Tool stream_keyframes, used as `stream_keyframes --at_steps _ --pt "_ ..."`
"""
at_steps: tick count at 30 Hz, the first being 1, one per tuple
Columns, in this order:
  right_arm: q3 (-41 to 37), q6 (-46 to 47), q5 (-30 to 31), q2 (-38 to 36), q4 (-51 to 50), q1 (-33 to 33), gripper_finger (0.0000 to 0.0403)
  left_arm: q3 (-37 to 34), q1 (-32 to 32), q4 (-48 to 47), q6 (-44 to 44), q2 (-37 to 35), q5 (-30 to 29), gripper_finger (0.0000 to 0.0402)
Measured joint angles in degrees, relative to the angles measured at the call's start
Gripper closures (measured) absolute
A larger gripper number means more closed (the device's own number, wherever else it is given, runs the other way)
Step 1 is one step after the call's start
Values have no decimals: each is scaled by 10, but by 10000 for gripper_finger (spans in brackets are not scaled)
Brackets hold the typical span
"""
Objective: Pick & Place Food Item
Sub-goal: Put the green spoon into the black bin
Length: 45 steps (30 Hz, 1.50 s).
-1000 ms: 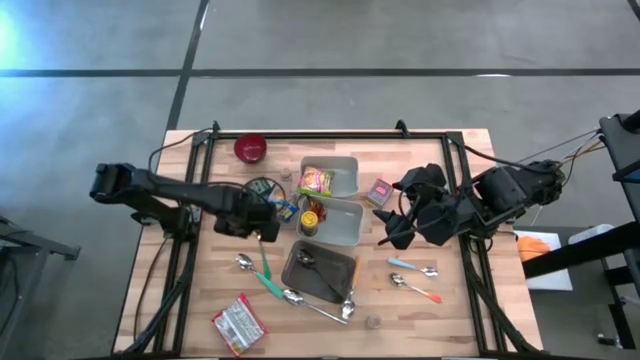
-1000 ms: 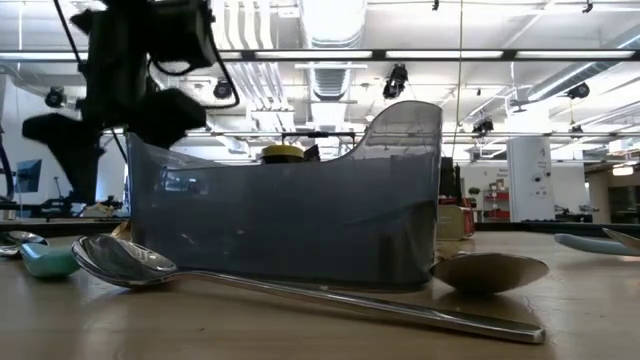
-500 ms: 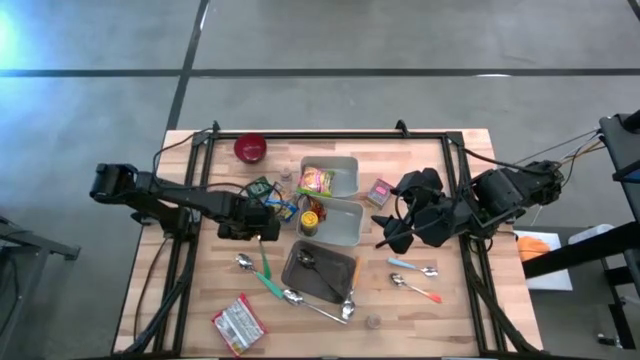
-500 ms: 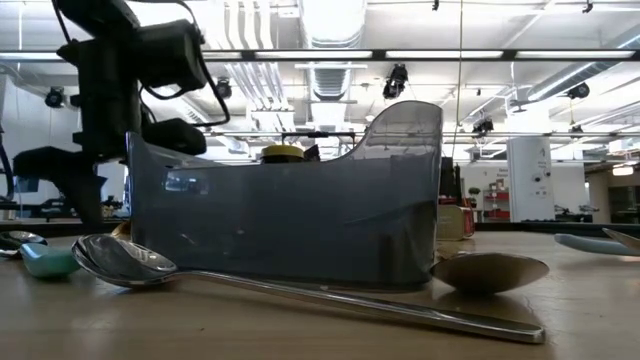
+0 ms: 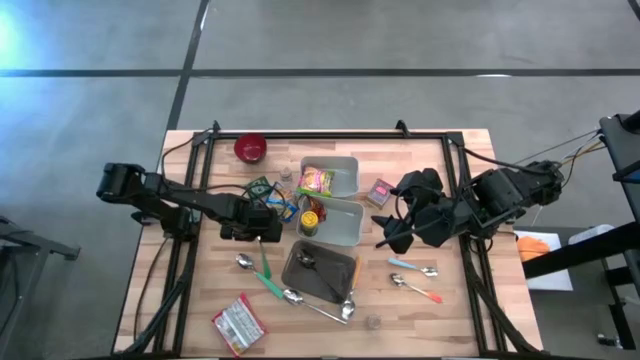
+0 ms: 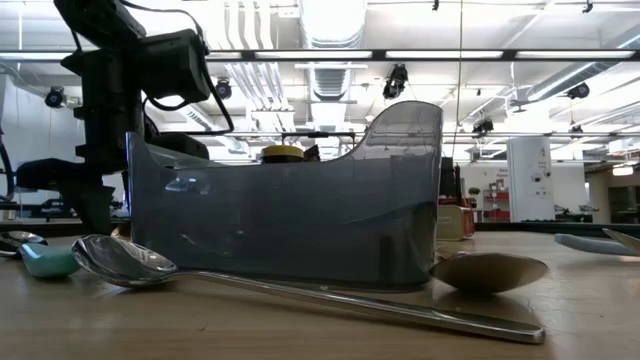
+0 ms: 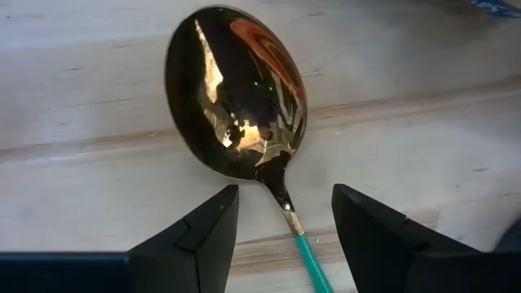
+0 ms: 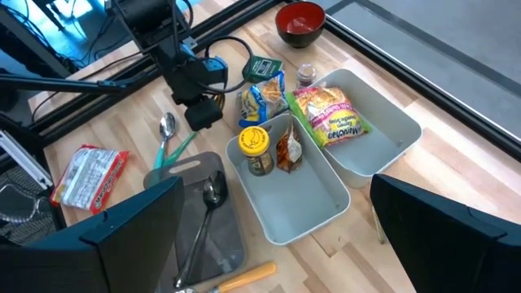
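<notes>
My left gripper (image 5: pixel 262 233) points straight down, low over the table left of the grey trays. Its open fingers stand on either side of the neck (image 7: pixel 281 189) of a shiny spoon (image 7: pixel 236 98) with a green handle (image 5: pixel 265 262), touching nothing. The spoon lies flat on the wood. Food items lie around: a noodle packet (image 5: pixel 317 180) in the far grey tray, a yellow-lidded jar (image 5: pixel 311 218) in the nearer tray, a snack bag (image 5: pixel 285 208) beside the trays, and a red-and-white packet (image 5: pixel 238 323) near the front left. My right gripper (image 5: pixel 390 235) hangs open, high above the table's right half.
A dark tray (image 5: pixel 320 272) with a spoon inside stands near the middle front, with more spoons around it (image 5: pixel 415 268). A red bowl (image 5: pixel 250 148) sits at the far left and a small pink box (image 5: pixel 379 190) right of the trays. A black frame rims the table.
My left gripper has gone down toward the table, over the green-handled spoon, staying pointed down. The spoon has not moved.
</notes>
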Motion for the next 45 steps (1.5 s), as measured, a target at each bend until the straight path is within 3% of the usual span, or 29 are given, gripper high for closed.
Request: stream_keyframes --at_steps 23,26,36,40,45 --pt "0 2 0 0 2 0 14 0 -2 -38 15 2 -1 203" --pt "0 2 0 0 3 0 14 0 -2 -55 22 2 -1 227" --pt "0 2 -15 0 4 0 14 -2 -2 -73 47 3 -5 369" --pt "0 2 -29 0 7 0 14 -2 -2 -73 60 2 -6 394" --pt "0 2 -30 0 8 2 14 -2 -2 -71 63 2 -15 397"
